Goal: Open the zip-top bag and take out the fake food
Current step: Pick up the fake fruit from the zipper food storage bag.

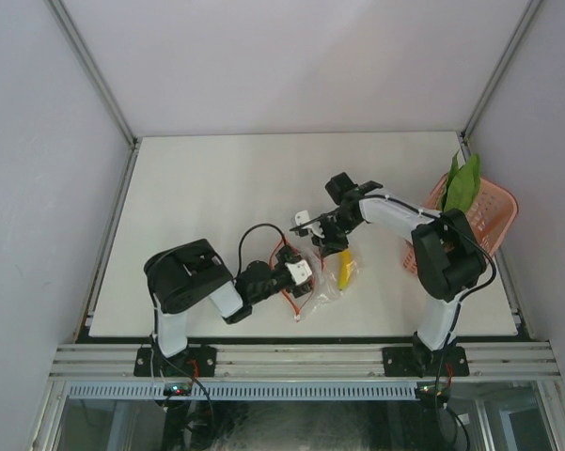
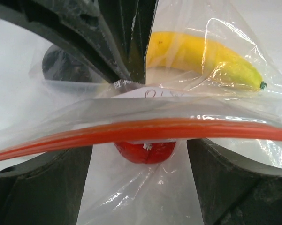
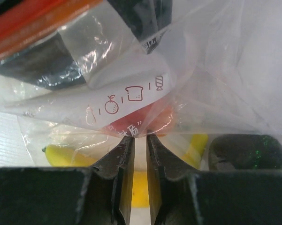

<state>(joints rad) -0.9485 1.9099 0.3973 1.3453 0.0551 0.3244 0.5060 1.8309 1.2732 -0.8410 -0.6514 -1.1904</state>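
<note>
Bag [image 1: 321,287], food [image 1: 343,271] inside, is at the desk's [image 1: 197,207] near middle. Its zipper strip [image 2: 145,129] runs crosswise between the left end effector's [image 1: 304,276] wide-apart jaws, ungripped. The right end effector [image 1: 329,241], nearly closed, pinches the film from the far side.

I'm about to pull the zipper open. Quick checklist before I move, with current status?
1. Right tool pinching the bag film: ok.
2. Left tool closed on the zipper: not ok; its jaws stand wide, and the strip runs across between them.
3. Zipper already parted: cannot tell.
4. Banana and red fruit inside the bag: ok.
</note>
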